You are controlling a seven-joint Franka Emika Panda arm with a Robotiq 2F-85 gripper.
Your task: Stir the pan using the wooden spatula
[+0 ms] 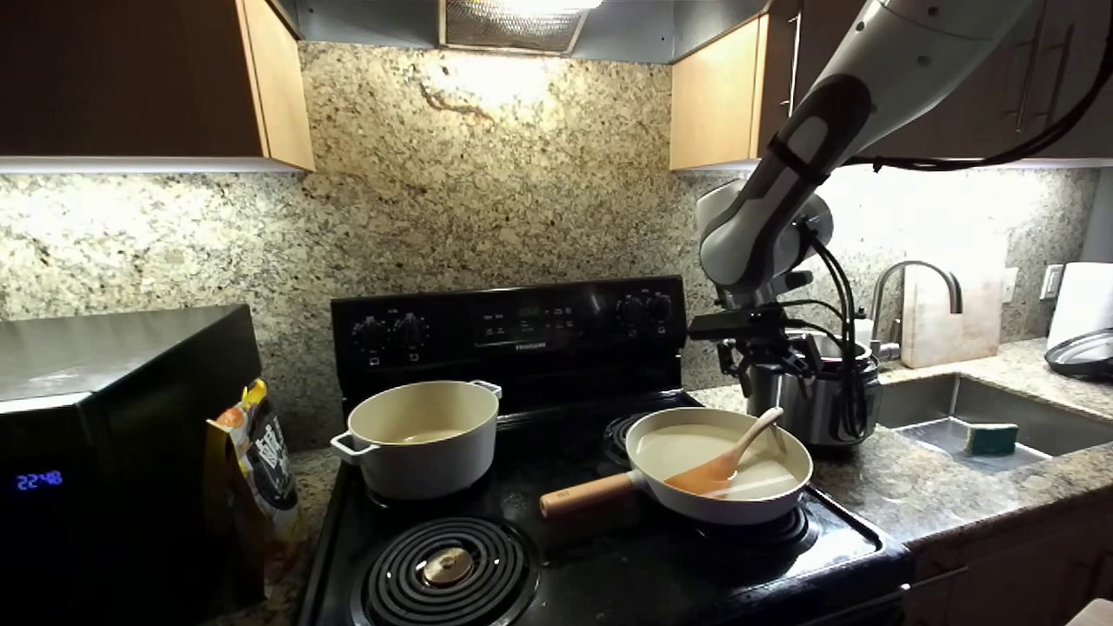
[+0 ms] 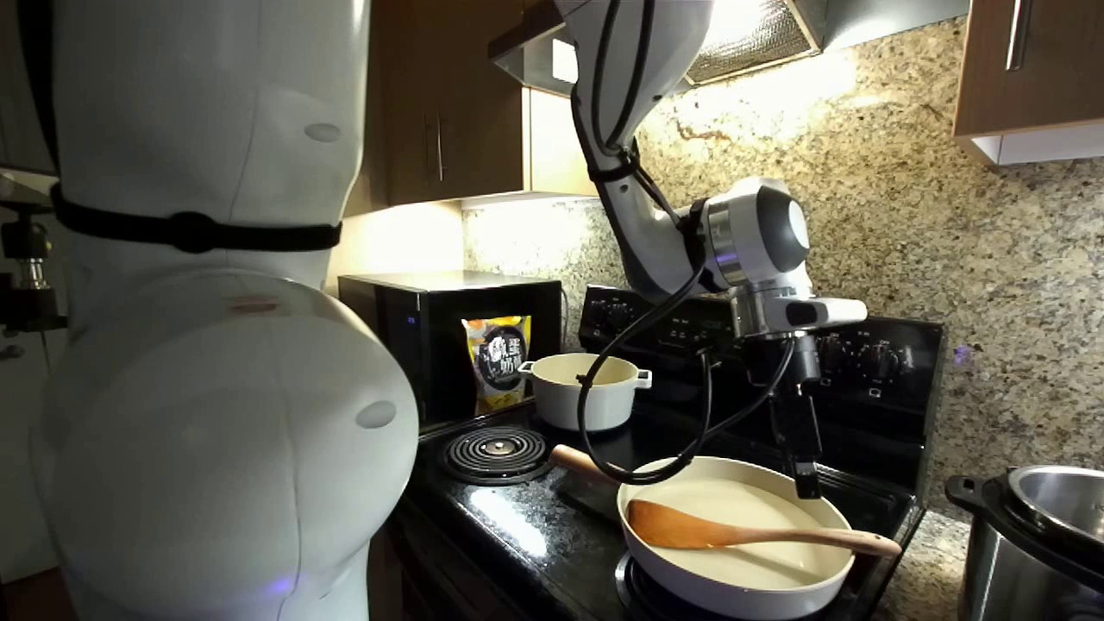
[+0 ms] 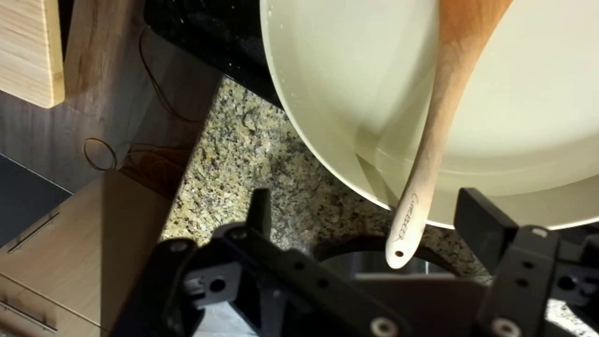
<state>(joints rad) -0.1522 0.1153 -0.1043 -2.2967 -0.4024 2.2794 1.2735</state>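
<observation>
The cream-white pan sits on a stove burner, its wooden handle pointing away from the steel pot. Inside it lies the wooden spatula, blade down on the pan floor and handle leaning out over the rim. My gripper is wide open above the spatula's handle end, fingers pointing down. In the wrist view that pale handle tip appears in the gap between the spread fingers, touching neither. An exterior view shows the gripper hanging over the rim side of the pan, apart from the handle.
A shiny steel pot stands on the counter right beside the pan, under the gripper. A cream two-handled pot occupies another burner. A sink, a microwave and a snack bag are farther off. Cables loop from the arm.
</observation>
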